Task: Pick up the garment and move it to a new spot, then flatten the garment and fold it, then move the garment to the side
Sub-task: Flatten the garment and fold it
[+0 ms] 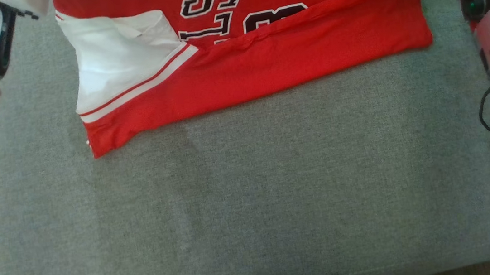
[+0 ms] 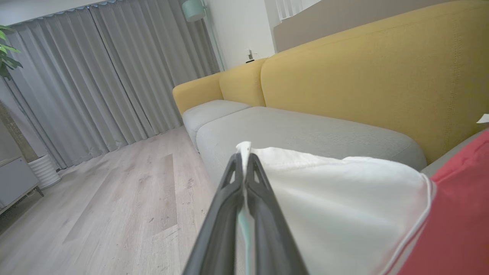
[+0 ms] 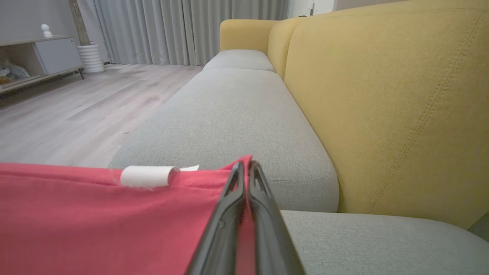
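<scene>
Left wrist view: garment (image 2: 344, 198) clamped between left jaws; right jaws likewise.

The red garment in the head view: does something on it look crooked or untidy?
Yes. The garment has a bottom edge that runs slanted across the grey cushion, reaching lower at the view's left. The white sleeve there is creased and folded over the red cloth, so it does not lie flat.
</scene>
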